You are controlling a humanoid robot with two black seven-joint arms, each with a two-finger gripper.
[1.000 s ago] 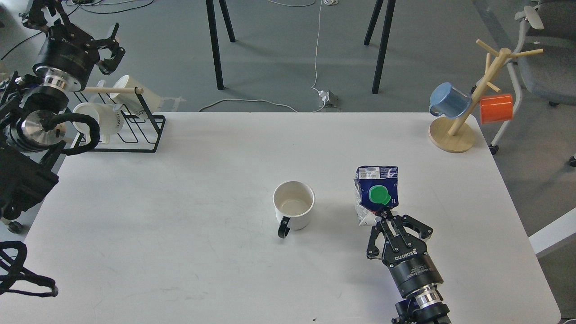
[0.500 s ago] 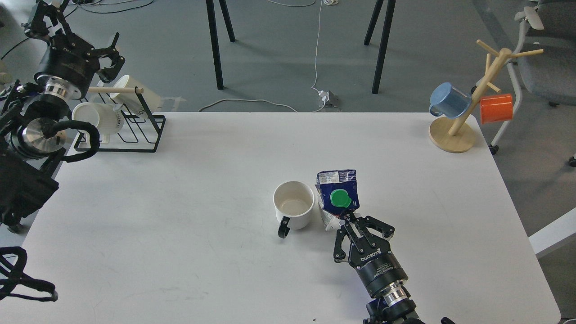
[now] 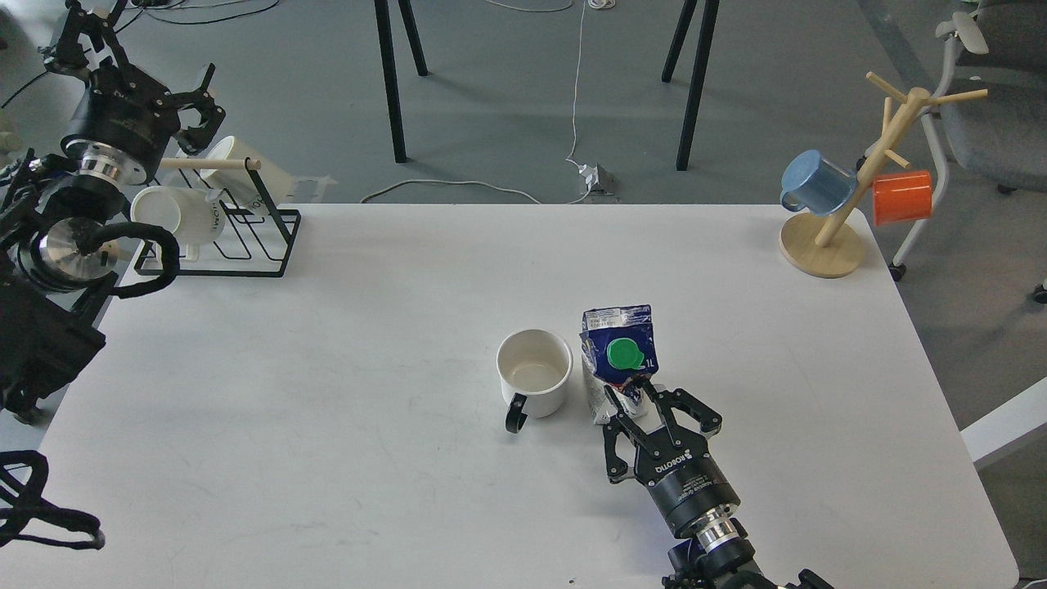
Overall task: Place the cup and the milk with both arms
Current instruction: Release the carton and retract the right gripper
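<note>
A white cup [image 3: 534,372] with a black handle stands upright and empty on the white table [image 3: 368,327], near the middle. A dark blue milk carton [image 3: 619,356] with a green cap stands just right of the cup, a narrow gap apart. My right gripper [image 3: 640,399] comes in from the bottom edge, its fingers open around the carton's lower part. My left gripper [image 3: 203,100] is at the far left, raised above the black wire rack, open and empty.
A black wire rack [image 3: 233,237] holding white mugs [image 3: 176,214] stands at the table's back left corner. A wooden mug tree [image 3: 851,196] with a blue mug [image 3: 814,182] and an orange mug [image 3: 902,197] stands at the back right corner.
My right gripper carried the milk carton leftwards to just beside the cup. My left arm stayed almost still above the rack.
</note>
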